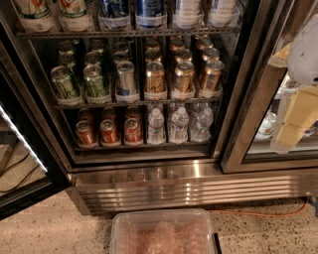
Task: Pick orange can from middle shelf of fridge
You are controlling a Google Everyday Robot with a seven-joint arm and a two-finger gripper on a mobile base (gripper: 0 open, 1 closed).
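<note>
Several orange cans stand in three columns on the right half of the middle shelf (pixel 139 103) of the fridge (pixel 248 124). The front ones are at left (pixel 155 79), centre (pixel 183 78) and right (pixel 211 76). All stand upright with silver tops. My gripper (pixel 292 130) hangs at the right edge of the view, in front of the shut right glass door. It is well to the right of the orange cans, outside the open compartment, and holds nothing that I can see.
Green cans (pixel 64 82) and a silver-blue can (pixel 125 78) fill the shelf's left half. Red cans (pixel 108 131) and water bottles (pixel 179 124) stand on the rack below, with bottles (pixel 149 12) above. The left door (pixel 20 149) is swung open. A plastic bin (pixel 164 233) sits on the floor before the base grille (pixel 198 186).
</note>
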